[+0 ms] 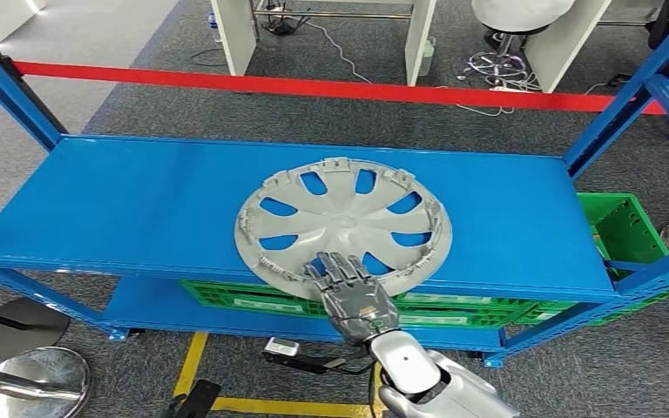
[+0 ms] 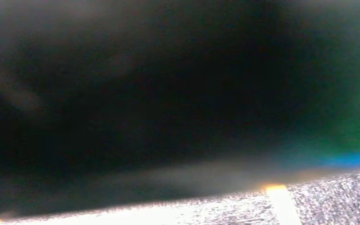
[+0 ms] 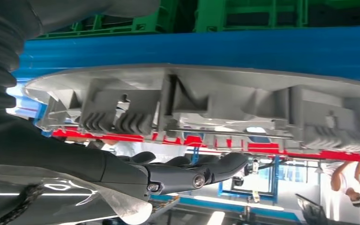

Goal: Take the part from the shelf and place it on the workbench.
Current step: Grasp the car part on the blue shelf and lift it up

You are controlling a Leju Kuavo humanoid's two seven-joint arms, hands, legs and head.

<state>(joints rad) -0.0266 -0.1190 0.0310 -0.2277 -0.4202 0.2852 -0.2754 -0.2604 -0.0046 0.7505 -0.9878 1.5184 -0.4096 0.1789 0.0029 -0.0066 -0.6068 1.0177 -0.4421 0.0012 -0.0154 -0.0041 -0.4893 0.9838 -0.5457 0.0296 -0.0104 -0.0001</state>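
Robot hand [image 1: 354, 288] over hubcap [image 1: 340, 209] rim.

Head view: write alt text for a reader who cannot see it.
A grey hubcap lies on a blue shelf, overhanging its front edge. The robot's right hand, fingers spread, reaches over the near rim. Green crates sit below.

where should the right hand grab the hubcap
Take the hubcap at its near rim, which juts past the front edge of the shelf, coming from the robot's side. It lies flat, inner face up, so probably fingers over the clip ring and thumb under the overhanging lip. The right hand is over that edge, fingers extended.
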